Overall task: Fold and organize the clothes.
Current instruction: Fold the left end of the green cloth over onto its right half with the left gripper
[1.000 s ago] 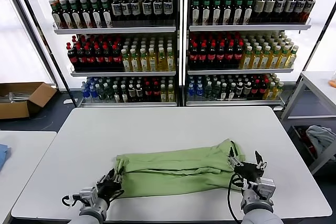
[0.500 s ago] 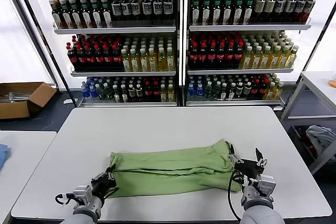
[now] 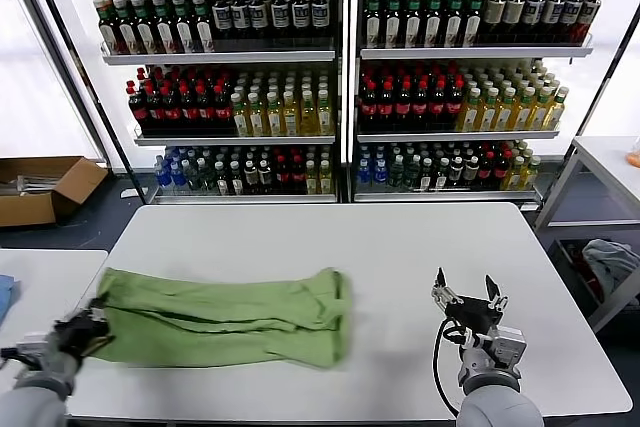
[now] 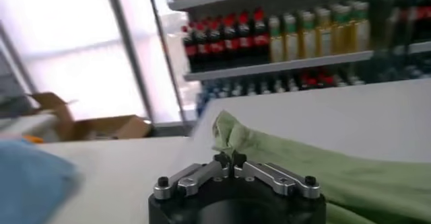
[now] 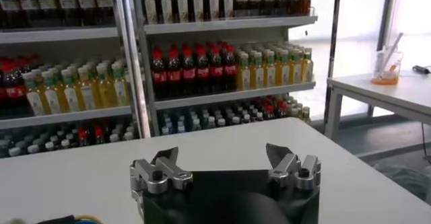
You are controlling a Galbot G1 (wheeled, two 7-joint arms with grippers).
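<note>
White table [image 3: 400, 247]; green polo shirt [image 3: 225, 312] folded long, left half.

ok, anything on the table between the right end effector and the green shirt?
Nothing: in the head view, bare white table separates the open right end effector from the green shirt.

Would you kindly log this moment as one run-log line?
left gripper: shut on green polo shirt, at white table's left edge | right gripper: open, empty, right of shirt

No text, brand or number can be read anywhere; the labels on the shelved bottles [image 3: 400, 97] are too small.
</note>
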